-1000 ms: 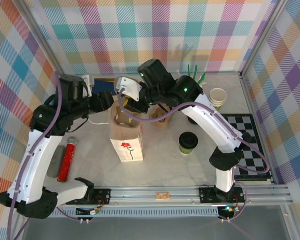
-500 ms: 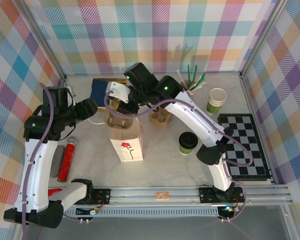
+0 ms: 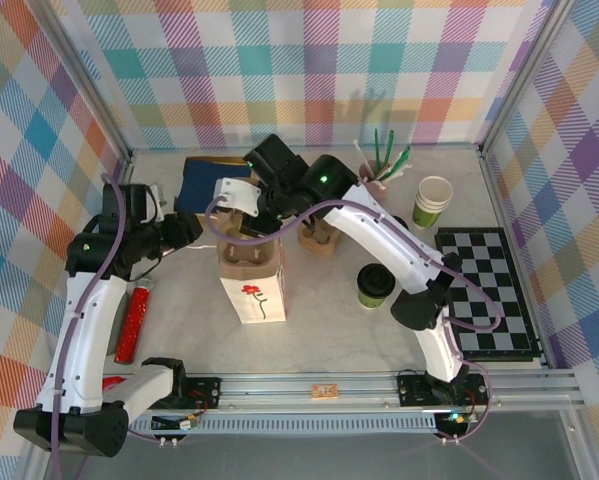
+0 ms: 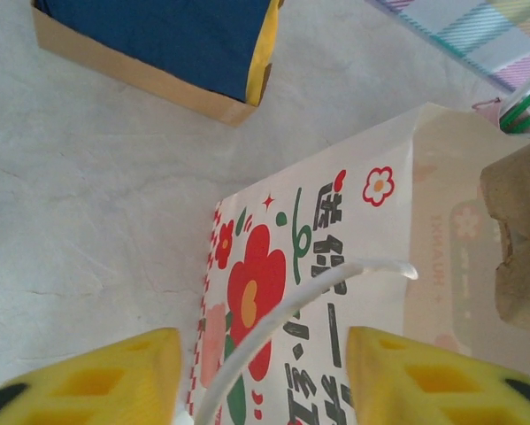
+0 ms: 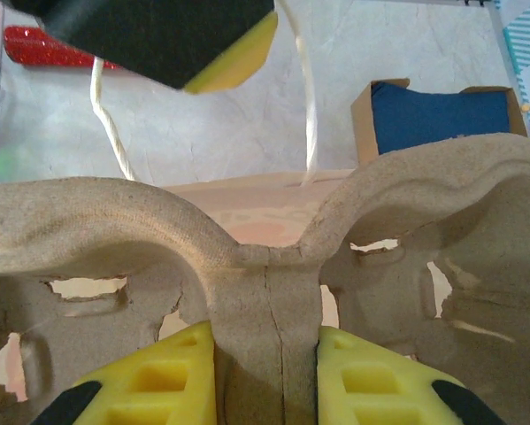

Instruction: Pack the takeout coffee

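Note:
The takeout coffee (image 3: 376, 285), a green cup with a black lid, stands on the table right of the white flower-print paper bag (image 3: 253, 285). My right gripper (image 3: 243, 226) is shut on the centre rib of a brown pulp cup carrier (image 5: 265, 266), held at the bag's open top (image 5: 247, 190). My left gripper (image 3: 191, 228) hovers at the bag's left side, open. In the left wrist view its yellow fingers (image 4: 114, 376) straddle the bag's white cord handle (image 4: 291, 310) without pinching it.
A blue box (image 3: 204, 183) lies behind the bag. A second pulp carrier (image 3: 319, 236), a pink pot of sticks (image 3: 379, 165) and a lidless green cup (image 3: 434, 200) stand at the back right. A checkerboard (image 3: 489, 290) lies right, a red tube (image 3: 134, 320) left.
My right gripper has carried the pulp carrier left and down onto the bag's mouth. My left gripper drew back to the left, then came in again toward the bag's handle, jaws narrower.

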